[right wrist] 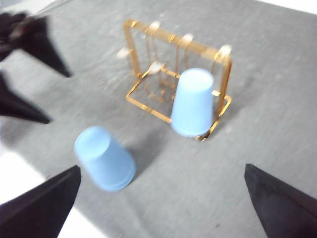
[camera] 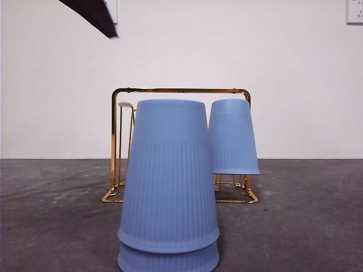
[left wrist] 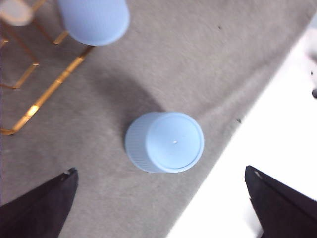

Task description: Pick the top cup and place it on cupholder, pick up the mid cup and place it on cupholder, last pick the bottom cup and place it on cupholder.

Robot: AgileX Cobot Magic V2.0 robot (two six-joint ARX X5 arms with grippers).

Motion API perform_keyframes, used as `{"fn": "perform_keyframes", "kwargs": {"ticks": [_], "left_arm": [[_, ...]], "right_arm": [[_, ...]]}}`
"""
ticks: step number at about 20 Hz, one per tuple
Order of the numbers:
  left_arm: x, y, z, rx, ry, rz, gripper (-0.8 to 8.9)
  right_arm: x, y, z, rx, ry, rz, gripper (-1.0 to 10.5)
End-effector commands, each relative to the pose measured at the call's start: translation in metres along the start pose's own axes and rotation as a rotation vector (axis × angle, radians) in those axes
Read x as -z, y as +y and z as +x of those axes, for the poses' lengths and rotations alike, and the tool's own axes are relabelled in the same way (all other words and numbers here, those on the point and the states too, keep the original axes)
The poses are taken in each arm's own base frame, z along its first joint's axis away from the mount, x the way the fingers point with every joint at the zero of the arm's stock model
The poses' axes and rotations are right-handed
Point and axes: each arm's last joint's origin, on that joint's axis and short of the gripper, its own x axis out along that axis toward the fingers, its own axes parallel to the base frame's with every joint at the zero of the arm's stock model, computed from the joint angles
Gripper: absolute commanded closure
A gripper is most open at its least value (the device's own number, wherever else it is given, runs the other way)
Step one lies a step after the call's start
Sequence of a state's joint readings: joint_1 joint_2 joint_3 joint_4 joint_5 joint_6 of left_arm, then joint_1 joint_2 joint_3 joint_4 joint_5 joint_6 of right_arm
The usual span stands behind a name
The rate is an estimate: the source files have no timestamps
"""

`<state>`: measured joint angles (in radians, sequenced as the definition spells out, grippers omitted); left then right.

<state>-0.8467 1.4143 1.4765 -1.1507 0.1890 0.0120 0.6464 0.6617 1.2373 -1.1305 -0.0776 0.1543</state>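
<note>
Two blue ribbed cups stand nested upside down near the table's front edge. They also show in the wrist views as the stacked cups and the stacked cups. Behind them stands the gold wire cupholder, with a third blue cup upside down on a right-hand prong. My left gripper hangs open, high above the stacked cups and apart from them. My right gripper is open and empty, held back from the cupholder and its hung cup.
Dark grey mat covers the table, with a white edge strip beside the stacked cups. Bare white-tipped prongs stand on the cupholder's free side. A black arm tip shows at the top left. The left arm's jaws show above the stack.
</note>
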Motion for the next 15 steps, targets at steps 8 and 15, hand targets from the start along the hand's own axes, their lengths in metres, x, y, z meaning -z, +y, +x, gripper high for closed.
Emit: {"fn": "perform_keyframes", "kwargs": {"ticks": [8,15], "left_arm": [[-0.021,-0.023,0.084,-0.037,0.210,0.162,1.85],[-0.022,-0.032,0.107,-0.024,0.255,0.199,2.93]], "right_arm": [[0.015,-0.001,-0.004,-0.044,-0.058,0.026,3.9],[0.015,-0.001,-0.004,-0.043,-0.058,0.018,3.9]]}}
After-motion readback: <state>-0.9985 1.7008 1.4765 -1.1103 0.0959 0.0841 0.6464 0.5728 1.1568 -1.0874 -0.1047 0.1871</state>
